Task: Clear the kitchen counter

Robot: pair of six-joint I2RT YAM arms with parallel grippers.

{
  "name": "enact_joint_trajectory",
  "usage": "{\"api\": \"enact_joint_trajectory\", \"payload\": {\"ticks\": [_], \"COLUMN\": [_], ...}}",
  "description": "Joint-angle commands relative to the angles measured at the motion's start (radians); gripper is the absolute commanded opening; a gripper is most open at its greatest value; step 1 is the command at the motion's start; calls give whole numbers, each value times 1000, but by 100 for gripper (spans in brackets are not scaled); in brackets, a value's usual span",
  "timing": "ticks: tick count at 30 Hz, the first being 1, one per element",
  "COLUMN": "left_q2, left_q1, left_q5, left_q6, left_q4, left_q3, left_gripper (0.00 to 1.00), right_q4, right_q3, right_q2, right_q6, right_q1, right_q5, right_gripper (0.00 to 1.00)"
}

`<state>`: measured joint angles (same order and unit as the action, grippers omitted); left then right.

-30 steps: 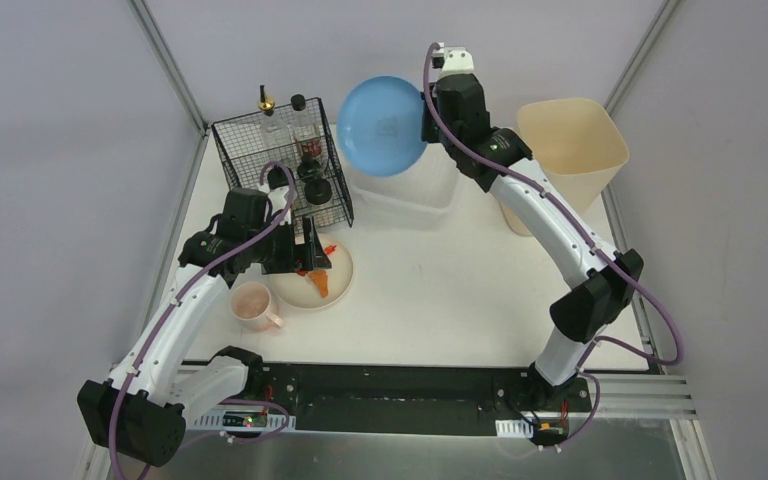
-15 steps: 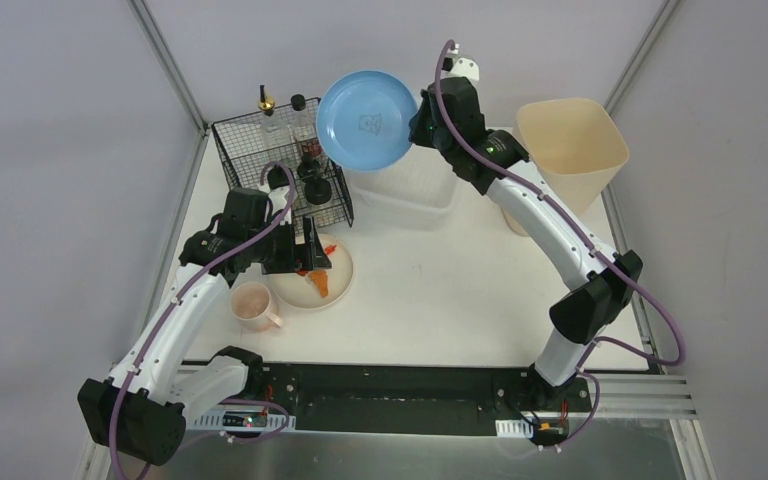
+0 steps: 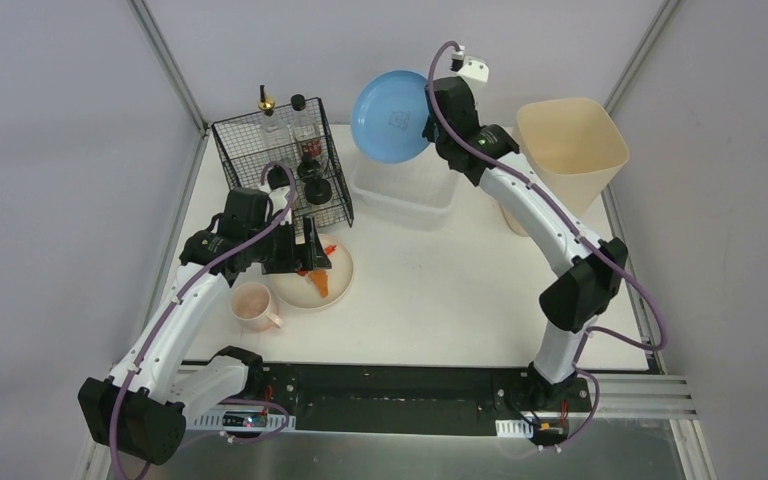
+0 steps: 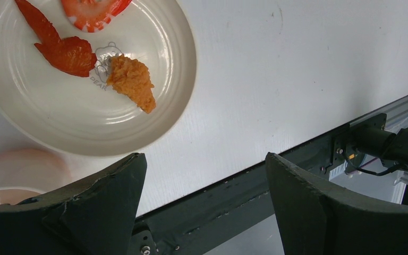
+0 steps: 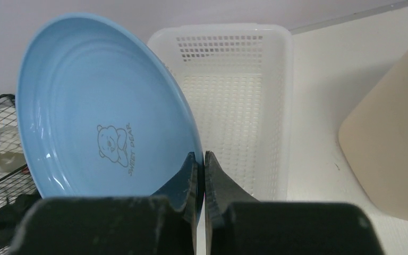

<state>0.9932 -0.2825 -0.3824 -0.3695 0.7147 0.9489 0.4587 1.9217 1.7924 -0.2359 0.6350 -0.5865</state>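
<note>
The white kitchen counter (image 3: 440, 290) carries a cream plate (image 3: 332, 285) at the left. On it lie a fried orange piece (image 4: 133, 82) and red food slices (image 4: 58, 48). My left gripper (image 3: 310, 252) hovers over this plate's near edge, open, with nothing between its fingers (image 4: 95, 202). A pink mug (image 3: 253, 305) stands just beside the plate. My right gripper (image 5: 202, 156) is shut on the rim of a blue plate (image 5: 101, 117). It holds the plate tilted on edge in the air, above the back of a white perforated basket (image 5: 239, 95).
A black wire rack (image 3: 280, 165) with bottles stands at the back left, close to the blue plate (image 3: 392, 116). A tall beige bin (image 3: 572, 150) stands at the back right. The metal frame runs along the counter's near edge (image 4: 276, 175).
My right arm has swung the blue plate left and then back right over the basket, turning it more on edge. The left arm has not moved.
</note>
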Motion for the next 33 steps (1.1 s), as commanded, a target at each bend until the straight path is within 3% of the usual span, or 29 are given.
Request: {"api": "enact_joint_trajectory", "payload": {"ticks": [1, 22, 33], "left_q2": [1, 10, 25], "left_q1": [-9, -11, -11], "left_q5": [15, 17, 17], "left_q6": [22, 26, 27], "left_q4": [-1, 1, 3], "left_q3": [-4, -4, -2], "left_gripper": [85, 85, 85], "right_q4": [-10, 17, 18], "right_q3": [56, 188, 245], "right_q2": [44, 374, 528], "right_q6": [-32, -344, -431], "right_q1": [-33, -200, -243], "right_q5": [-66, 21, 85], "right_gripper": [0, 0, 0]}}
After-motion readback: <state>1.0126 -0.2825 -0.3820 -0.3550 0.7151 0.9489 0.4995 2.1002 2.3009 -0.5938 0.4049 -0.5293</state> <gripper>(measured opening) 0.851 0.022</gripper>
